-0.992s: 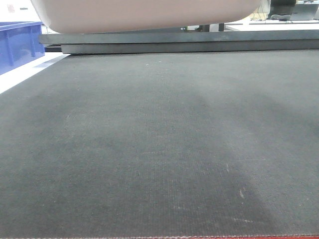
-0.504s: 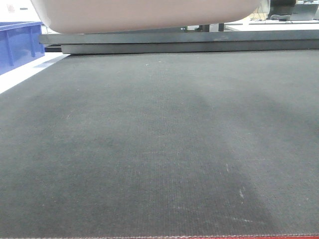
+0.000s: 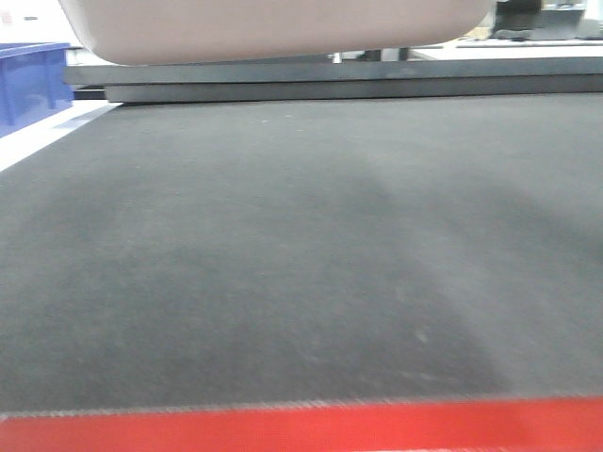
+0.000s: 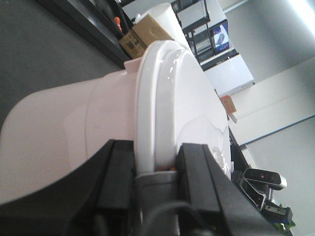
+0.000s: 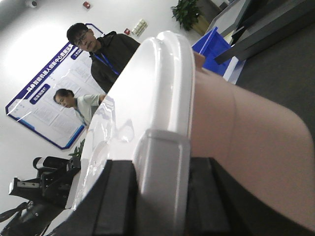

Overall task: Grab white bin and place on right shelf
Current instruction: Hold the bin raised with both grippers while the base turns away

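Two grippers hold white bin [image 3: 273, 28] above desk [image 3: 283, 235].
Left gripper [image 4: 157, 164] and right gripper [image 5: 162, 184] clamped tight on it; desk's red edge [image 3: 301, 428] just appeared: base seems retreating, carry underway.

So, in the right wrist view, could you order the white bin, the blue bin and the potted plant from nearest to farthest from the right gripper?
1. white bin: touching, its lid rim is clamped in the right gripper.
2. blue bin: upper right, past the white bin.
3. potted plant: top edge, far back by the wall.
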